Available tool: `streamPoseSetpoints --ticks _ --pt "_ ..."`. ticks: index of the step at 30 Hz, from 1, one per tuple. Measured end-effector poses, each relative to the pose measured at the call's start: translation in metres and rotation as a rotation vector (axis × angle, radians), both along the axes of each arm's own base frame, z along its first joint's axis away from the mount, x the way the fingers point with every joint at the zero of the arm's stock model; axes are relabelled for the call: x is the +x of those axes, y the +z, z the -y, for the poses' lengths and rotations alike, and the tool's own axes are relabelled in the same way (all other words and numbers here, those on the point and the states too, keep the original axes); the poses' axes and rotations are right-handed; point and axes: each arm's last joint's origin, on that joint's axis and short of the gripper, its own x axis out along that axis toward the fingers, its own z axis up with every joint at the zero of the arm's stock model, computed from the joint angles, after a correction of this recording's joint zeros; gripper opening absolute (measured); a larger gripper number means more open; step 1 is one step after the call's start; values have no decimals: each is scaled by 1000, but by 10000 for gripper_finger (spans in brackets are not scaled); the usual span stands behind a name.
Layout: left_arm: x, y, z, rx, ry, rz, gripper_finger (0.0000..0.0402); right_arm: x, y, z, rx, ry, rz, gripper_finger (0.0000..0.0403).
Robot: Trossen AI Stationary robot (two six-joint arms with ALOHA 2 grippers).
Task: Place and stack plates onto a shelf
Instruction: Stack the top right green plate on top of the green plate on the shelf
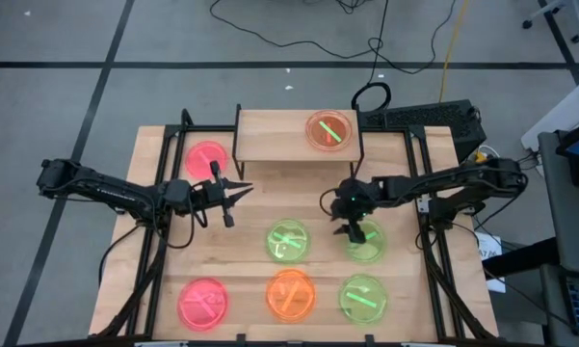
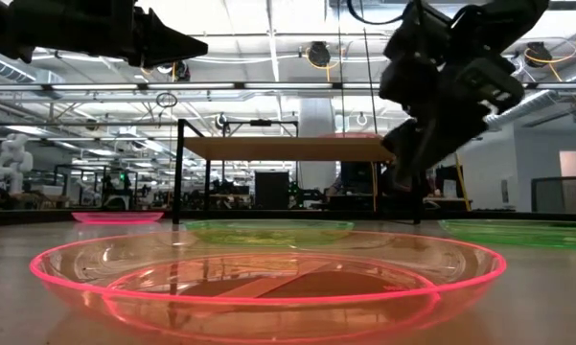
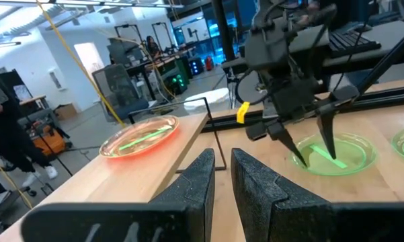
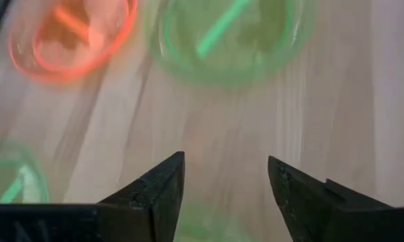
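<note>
The shelf (image 1: 279, 135) stands at the table's far side and carries one orange plate (image 1: 328, 130) on its right half; the left wrist view also shows this plate (image 3: 140, 136). On the table lie three green plates (image 1: 287, 241) (image 1: 364, 246) (image 1: 363, 297), an orange one (image 1: 291, 294) and two pink ones (image 1: 207, 159) (image 1: 204, 302). My right gripper (image 1: 358, 231) is open and slants down, both fingertips over bare wood just left of the middle-right green plate (image 3: 343, 153), a little above it. My left gripper (image 1: 243, 188) is shut and empty, level in the air just left of the shelf's front edge.
Black frame rails (image 1: 164, 241) run along both sides of the table. The shelf's thin black legs (image 3: 218, 144) stand close in front of my left gripper. The shelf's left half (image 1: 265, 135) is bare wood. Cables and a keyboard (image 1: 424, 118) lie beyond the far right corner.
</note>
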Motion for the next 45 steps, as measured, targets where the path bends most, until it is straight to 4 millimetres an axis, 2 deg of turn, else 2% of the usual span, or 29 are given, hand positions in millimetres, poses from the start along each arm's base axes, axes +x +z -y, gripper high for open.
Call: streamPoseSetpoints --ticks 4,10,14,21,27,31,42,45 --pt "0 0 0 -1 0 1 58 -11 -5 0 -4 -17 -124 193" --pt "0 0 0 -10 0 5 58 -16 -9 7 -138 -123 -200 192" --pt "0 0 0 -19 0 7 58 -20 -14 11 -127 -148 -216 192" --pt "0 0 0 -32 -1 10 58 -38 -35 17 -81 -193 -293 192" --pt "0 0 0 -32 -1 10 58 -45 -44 18 -42 -218 -286 185" --pt "0 0 0 -35 -1 10 58 -44 -44 18 -47 -224 -280 149" --pt "0 0 0 -40 -2 10 58 -43 -38 18 -48 -219 -216 14" --pt "0 0 0 -39 -2 8 58 -43 -36 18 -49 -220 -202 5"
